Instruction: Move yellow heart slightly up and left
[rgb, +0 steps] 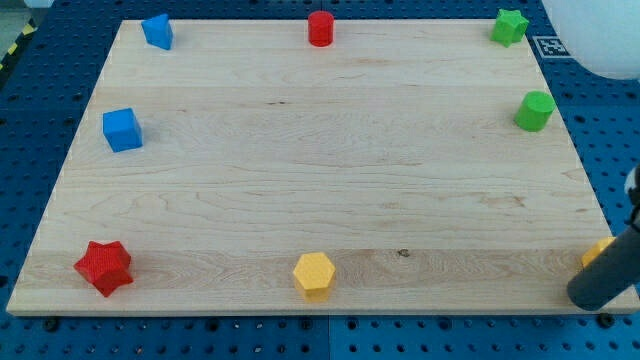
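Only a small corner of a yellow block (598, 252), apparently the yellow heart, shows at the board's bottom right edge. The rest of it is hidden behind my dark rod. The rod comes in from the view's right and slants down to the left. My tip (589, 293) is just below and left of the visible yellow piece, close against it; I cannot tell whether they touch.
The wooden board (330, 170) carries a yellow hexagon (313, 275) at bottom centre, a red star (103, 267) at bottom left, a blue cube (122, 129) at left, a blue block (157, 30), a red cylinder (320, 28), a green star (509, 26) and a green block (535, 110).
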